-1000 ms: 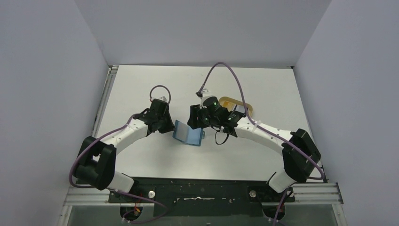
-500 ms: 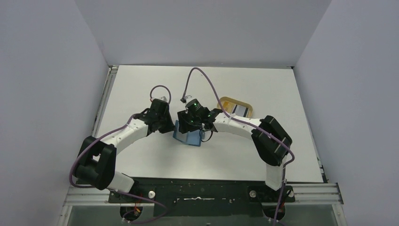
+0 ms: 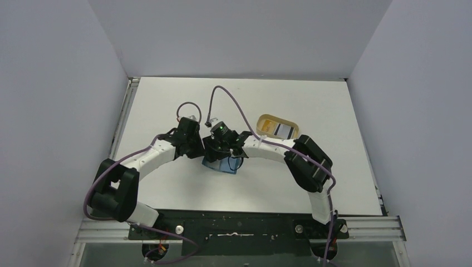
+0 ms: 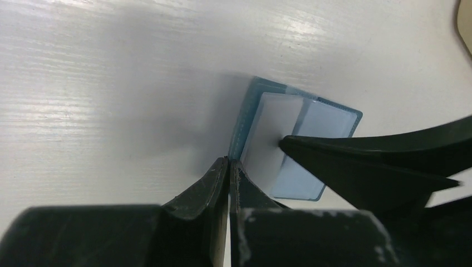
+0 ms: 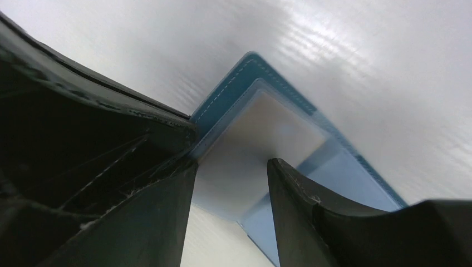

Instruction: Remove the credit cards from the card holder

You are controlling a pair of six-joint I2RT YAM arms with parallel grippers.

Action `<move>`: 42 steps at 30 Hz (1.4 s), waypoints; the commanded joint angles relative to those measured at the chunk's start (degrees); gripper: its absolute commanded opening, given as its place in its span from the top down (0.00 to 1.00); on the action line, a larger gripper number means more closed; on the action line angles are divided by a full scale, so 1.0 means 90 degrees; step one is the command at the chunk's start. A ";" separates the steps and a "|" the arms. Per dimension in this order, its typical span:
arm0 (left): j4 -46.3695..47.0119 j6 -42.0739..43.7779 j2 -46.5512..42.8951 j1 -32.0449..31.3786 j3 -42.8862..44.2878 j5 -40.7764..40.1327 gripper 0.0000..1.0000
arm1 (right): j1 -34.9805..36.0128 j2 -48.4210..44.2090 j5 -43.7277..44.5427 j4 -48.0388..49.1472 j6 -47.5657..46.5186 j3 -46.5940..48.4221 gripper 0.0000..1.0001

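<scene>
The teal card holder (image 3: 225, 165) lies open mid-table, one flap standing up. My left gripper (image 3: 196, 151) is shut on that flap's edge; in the left wrist view its fingertips (image 4: 229, 162) pinch the teal rim (image 4: 247, 111). A pale credit card (image 5: 250, 133) sits in the holder's inner pocket. My right gripper (image 5: 231, 169) hangs open over the holder (image 5: 356, 178), one finger on each side of the pale card, gripping nothing. Another credit card (image 3: 285, 131), white with dark bands, lies in the tray.
The tan oval tray (image 3: 264, 119) stands behind and to the right of the holder, close to the right forearm. Both wrists crowd together over the holder. Grey walls close in the table on the left, back and right.
My right arm has come down and a little left over the card holder, uncovering the rest of the tray and the card in it. The left gripper has kept its hold on the flap.
</scene>
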 commanded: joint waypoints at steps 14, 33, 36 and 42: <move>0.0571 -0.0118 -0.0106 0.0207 -0.0131 0.0374 1.00 | 0.0475 0.0376 0.0661 -0.0348 -0.0294 -0.0054 0.49; 0.0662 -0.0084 -0.0018 0.0248 -0.0257 0.0379 1.00 | 0.0424 -0.1048 0.2926 -0.1927 -0.0506 -0.0794 0.47; 0.0702 -0.0089 0.0007 0.0246 -0.0298 0.0393 1.00 | 0.0249 -0.1435 0.3194 -0.2206 -0.0359 -0.0909 0.47; 0.0729 -0.0082 0.0009 0.0241 -0.0338 0.0414 1.00 | -0.0325 -0.2062 0.3335 -0.2535 -0.0104 -0.1235 0.42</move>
